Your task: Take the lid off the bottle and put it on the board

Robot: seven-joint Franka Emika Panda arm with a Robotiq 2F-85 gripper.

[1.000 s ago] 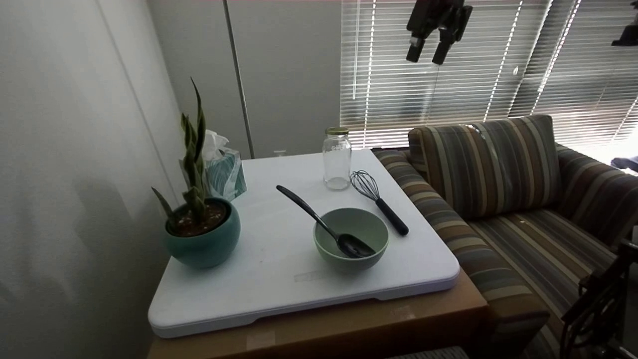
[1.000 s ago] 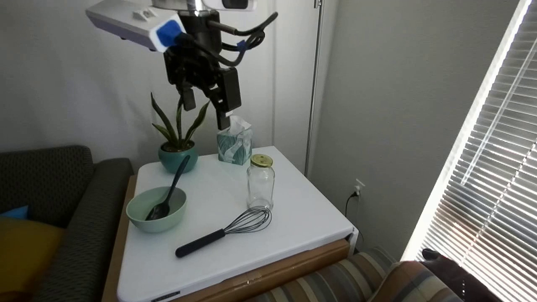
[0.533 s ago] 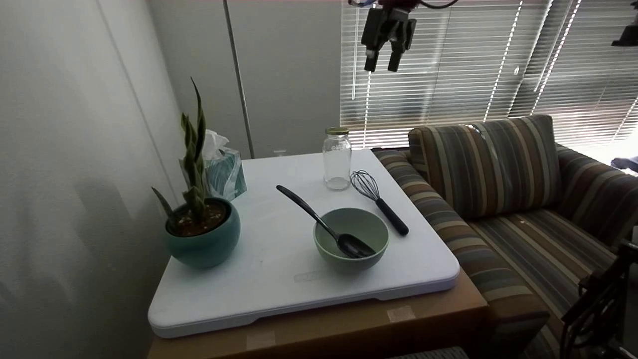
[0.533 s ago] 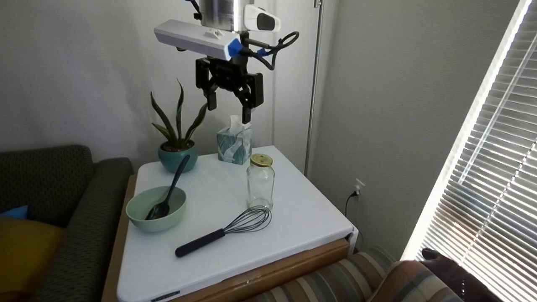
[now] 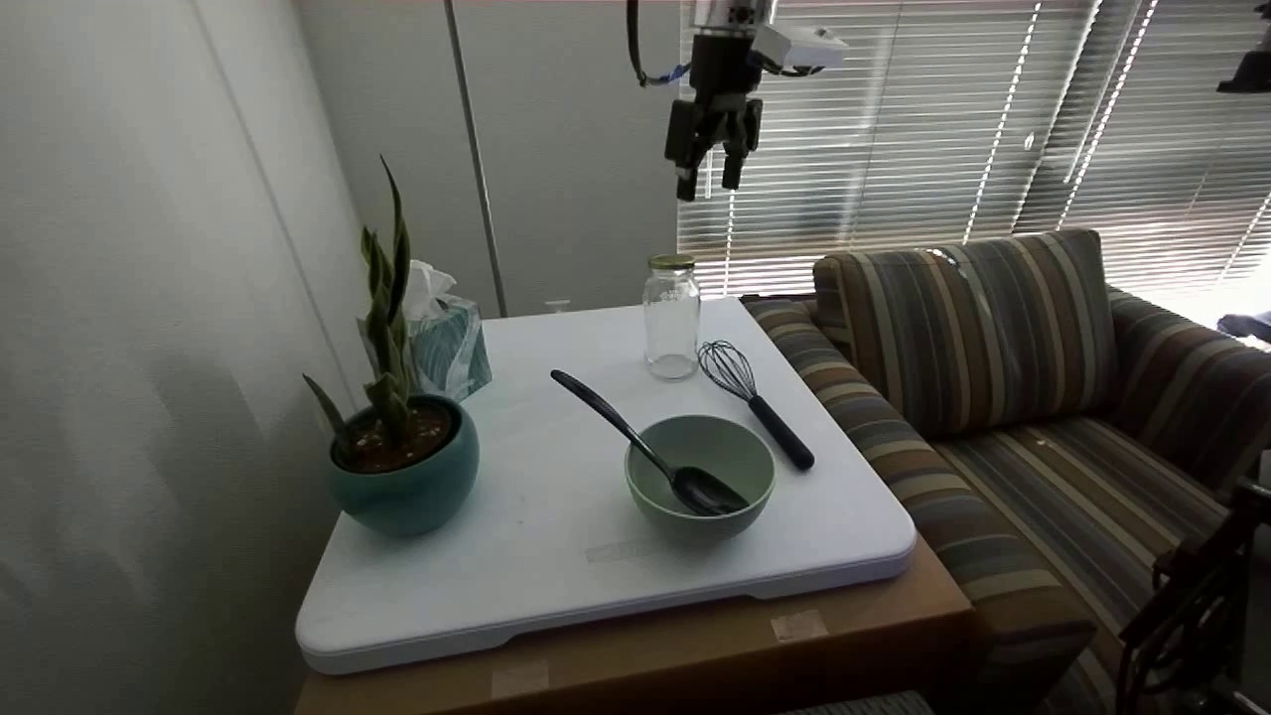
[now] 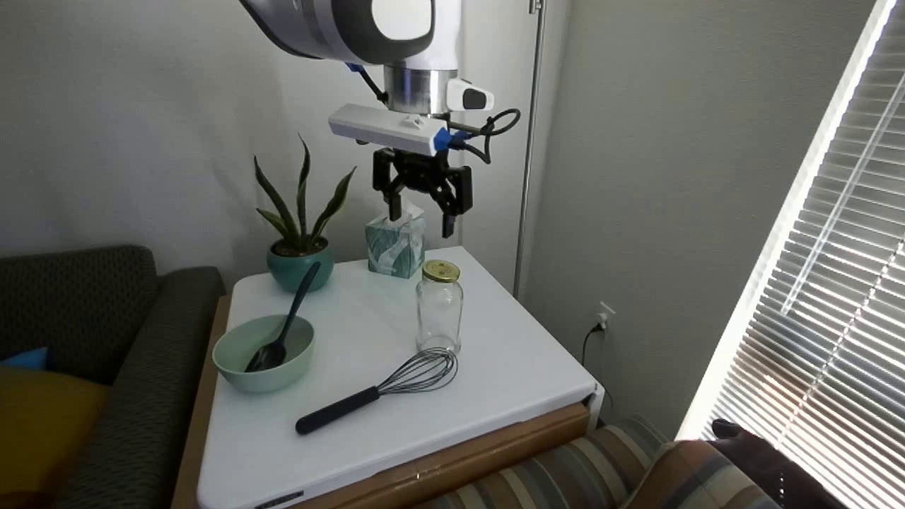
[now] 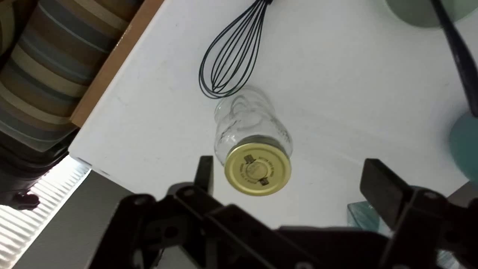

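Observation:
The gold-coloured lid sits on the mouth of the clear glass bottle. The bottle stands upright on the white board. In the other views the lid, bottle and board also show. My gripper is open and empty above the bottle in both exterior views. In the wrist view the lid appears between the two fingers, nearer the left one. The fingers touch nothing.
A whisk lies right beside the bottle's base. A green bowl with a black spoon stands on the board. A tissue box and a potted plant stand along the wall side. A striped armchair adjoins the board.
My gripper has come down and moved toward the bottle, leftward in an exterior view and rightward in an exterior view. It stays open. The bottle, lid and other objects have not moved.

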